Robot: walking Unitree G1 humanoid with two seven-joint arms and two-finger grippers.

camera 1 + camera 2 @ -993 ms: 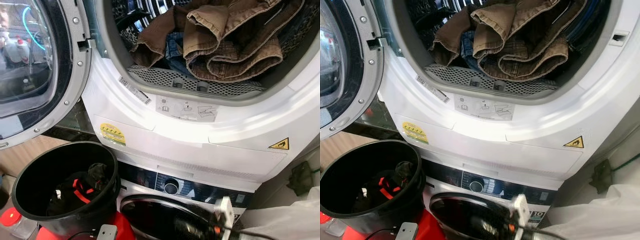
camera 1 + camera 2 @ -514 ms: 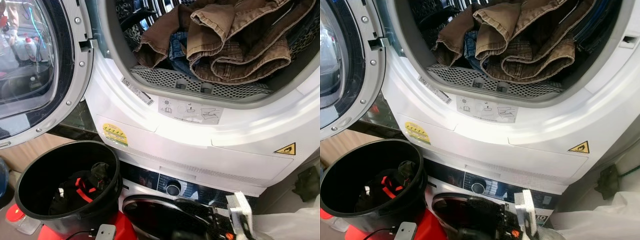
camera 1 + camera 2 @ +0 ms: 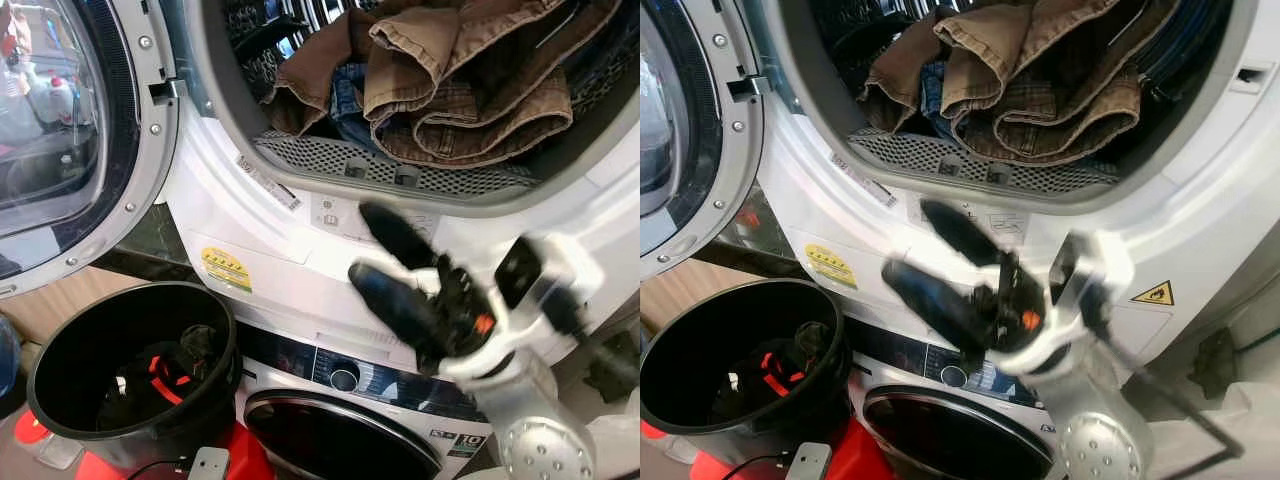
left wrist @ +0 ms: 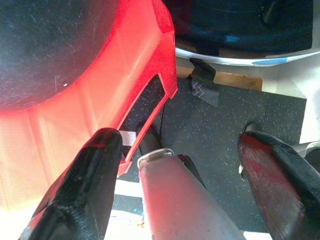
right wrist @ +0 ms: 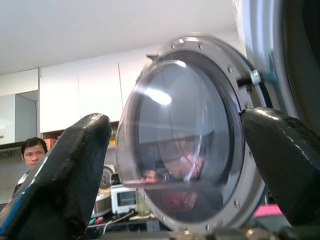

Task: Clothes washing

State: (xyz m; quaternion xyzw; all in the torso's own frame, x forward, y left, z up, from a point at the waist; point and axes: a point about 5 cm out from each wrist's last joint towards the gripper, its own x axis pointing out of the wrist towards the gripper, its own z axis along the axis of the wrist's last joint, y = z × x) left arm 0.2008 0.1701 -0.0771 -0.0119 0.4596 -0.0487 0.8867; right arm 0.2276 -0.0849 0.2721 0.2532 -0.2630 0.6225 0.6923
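Brown trousers (image 3: 465, 85) and a blue denim piece (image 3: 345, 95) lie heaped in the open drum of the upper machine (image 3: 300, 250). My right gripper (image 3: 360, 243) hangs in front of the white panel just below the drum's opening, open, holding nothing, its fingers pointing left toward the door. In the right wrist view the round glass door (image 5: 185, 140) shows between the spread fingers (image 5: 70, 165). A black bucket (image 3: 100, 330) at the lower left holds dark clothes with red straps (image 3: 160, 375). My left gripper (image 4: 177, 140) is open, low beside a red base (image 4: 75, 115).
The upper machine's door (image 3: 60, 140) stands swung open to the left. Below is a second machine with a dark round door (image 3: 340, 440) and a control knob (image 3: 343, 378). A person (image 5: 32, 150) is far off behind the door. Speckled floor (image 4: 235, 110) lies below.
My right arm has risen from the bottom right edge up to the panel below the drum's opening, fingers open. The clothes and the bucket have not moved.
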